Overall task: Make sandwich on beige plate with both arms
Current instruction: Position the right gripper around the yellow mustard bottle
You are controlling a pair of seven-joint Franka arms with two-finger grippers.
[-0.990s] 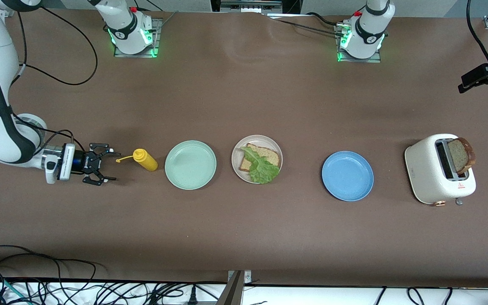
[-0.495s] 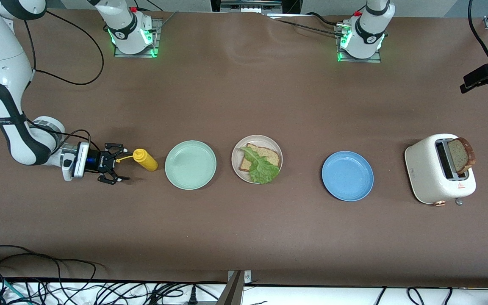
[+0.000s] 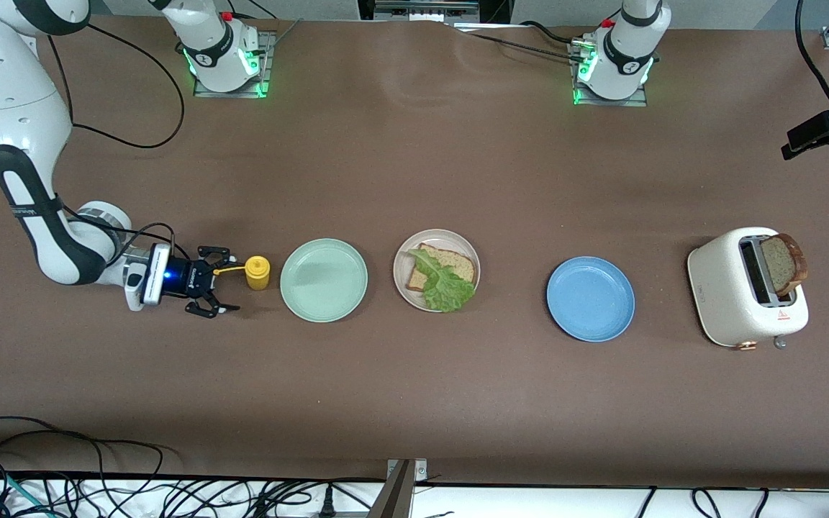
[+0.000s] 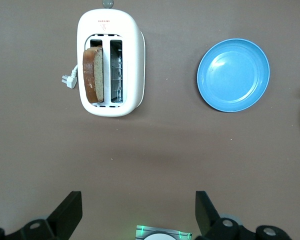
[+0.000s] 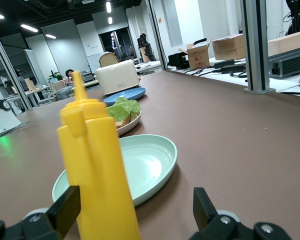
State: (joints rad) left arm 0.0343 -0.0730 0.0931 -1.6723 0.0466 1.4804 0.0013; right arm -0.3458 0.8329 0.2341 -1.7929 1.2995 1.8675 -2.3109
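right gripper (image 3: 214,291) open, just short of upright yellow plastic mustard bottle (image 3: 257,273) | left gripper (image 4: 139,217) open, waiting over toaster end

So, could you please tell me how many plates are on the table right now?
3, in one row. The mint-green plate lies toward the right arm's end, beside the yellow bottle; the beige plate sits in the middle with bread and lettuce; the blue plate is nearest the toaster.

The right hand (image 3: 222,289) has slid along the counter toward the mint-green plate (image 3: 324,280), closing on the yellow mustard bottle (image 3: 257,273), which stands upright just beyond its open fingers.
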